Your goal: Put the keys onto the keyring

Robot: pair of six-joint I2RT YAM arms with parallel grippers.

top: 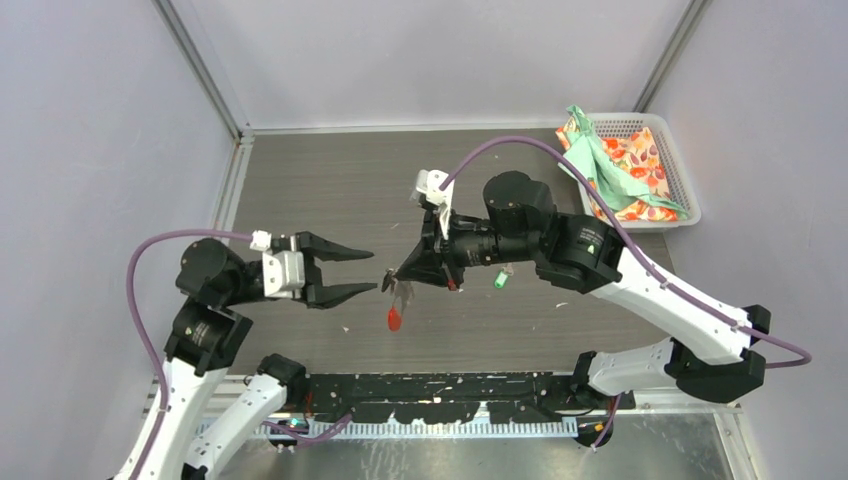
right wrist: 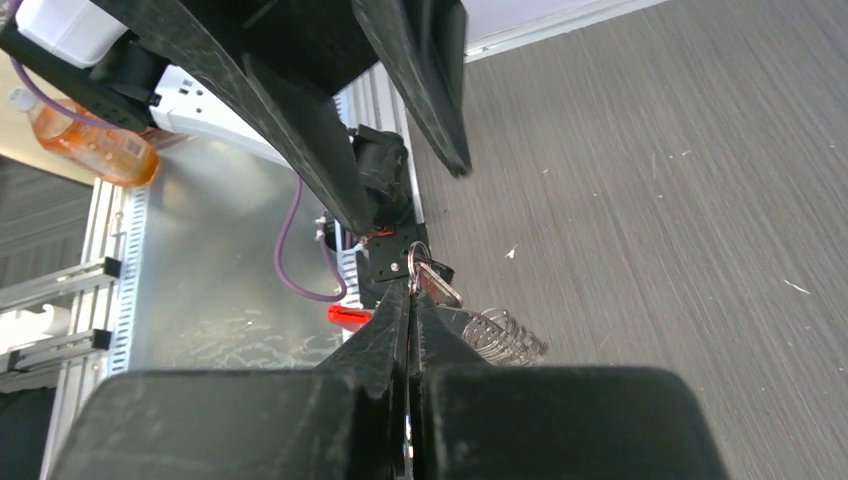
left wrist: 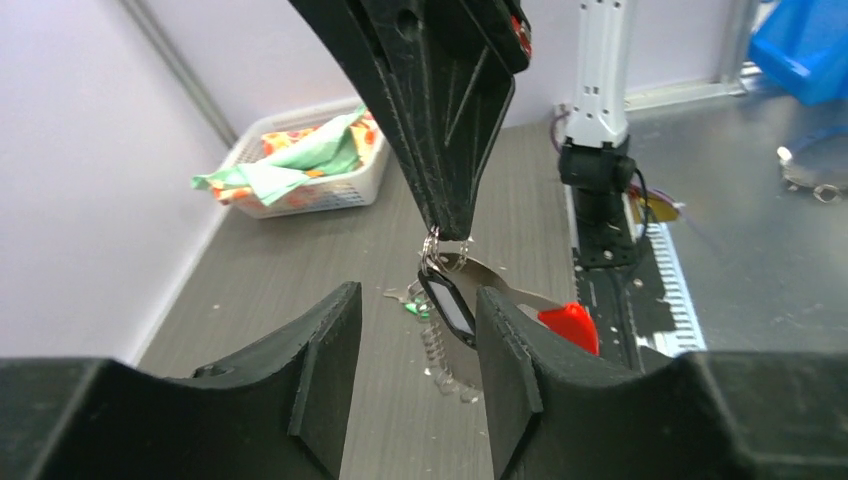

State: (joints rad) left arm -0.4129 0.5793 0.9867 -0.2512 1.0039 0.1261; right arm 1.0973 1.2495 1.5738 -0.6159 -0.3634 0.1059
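Grey metal chain and a red tab hang from my right gripper [top: 393, 283]. Its jaws are pressed together on the keyring [top: 394, 319], pinching the small top ring. It holds the ring above the table [top: 300, 180], I judge so the loop dangles free and within reach. My left gripper [top: 372, 270] faces it from just beside, jaws spread and holding nothing, lined up to close on whatever hangs there.

The top and left wrist views show the green key [top: 500, 280]. It lies on the table under the right wrist, apart from the ring and not yet picked up.

The left wrist view shows what the top view blurs: the black key [left wrist: 448, 305] hanging directly below the right fingertips, against the chain. It looks threaded on the ring, though I cannot confirm that.

The right wrist view shows the closed fingertips with the ring and a key blade poking out between them, and the chain coiled beyond. The green key is not in this view.
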